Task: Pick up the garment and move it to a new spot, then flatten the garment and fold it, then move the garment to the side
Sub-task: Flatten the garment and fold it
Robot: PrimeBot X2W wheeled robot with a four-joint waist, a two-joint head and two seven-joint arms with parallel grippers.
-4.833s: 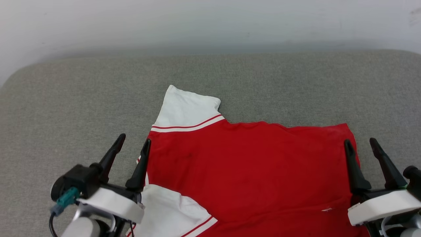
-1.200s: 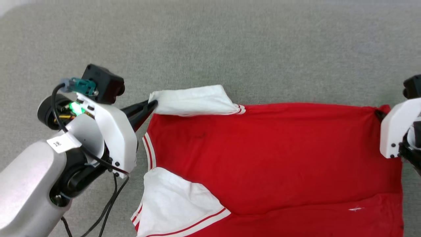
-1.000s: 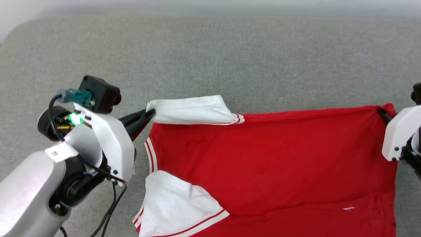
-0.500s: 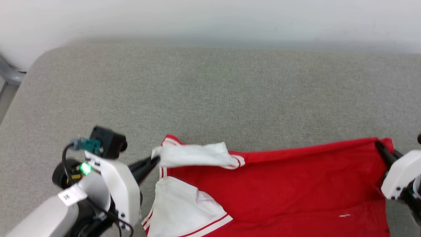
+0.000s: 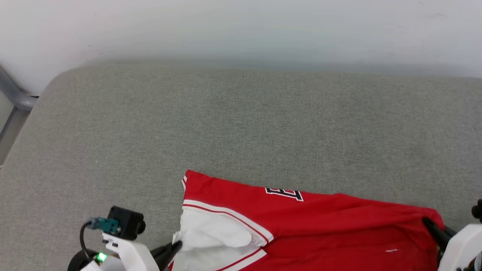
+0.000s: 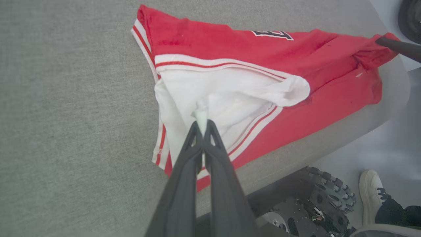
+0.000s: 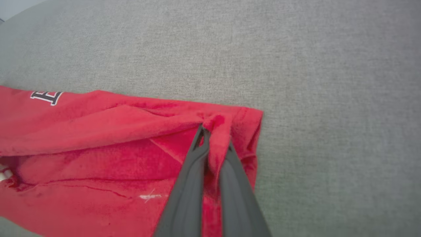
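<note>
1. Grey woven upholstery (image 5: 241, 124) covers a broad padded surface with rounded corners. Behind it is a plain white wall (image 5: 241, 30), and a grey metal bar (image 5: 15, 99) stands at the far left of the head view.
2. The red jersey (image 5: 331, 218) lies along the near edge of that surface, stretched sideways between the two grippers. Its nearest part runs off the bottom of the head view.
3. On one end, the left gripper (image 6: 201, 124) is clenched on a pinch of the white sleeve (image 6: 236, 89). A small tuft of the cloth pokes out just past the fingertips.
4. On the other end, the right gripper (image 7: 213, 136) is clamped on a bunched red corner of the jersey, and the fabric puckers around its tips.
5. Striped trim (image 6: 210, 62) in white and red borders the sleeve where it meets the red body.
6. Black lettering (image 5: 284, 193) with a white outline peeks out at the jersey's far fold. Too little of it shows to read.
7. A small white mark (image 7: 149, 196) sits on the red cloth near the right gripper.
8. In the left wrist view, the jersey stops short of the surface's near edge. Below that edge are the robot's base with a studded wheel (image 6: 325, 191) and a person's white shoe (image 6: 370, 192) on a pale floor.
</note>
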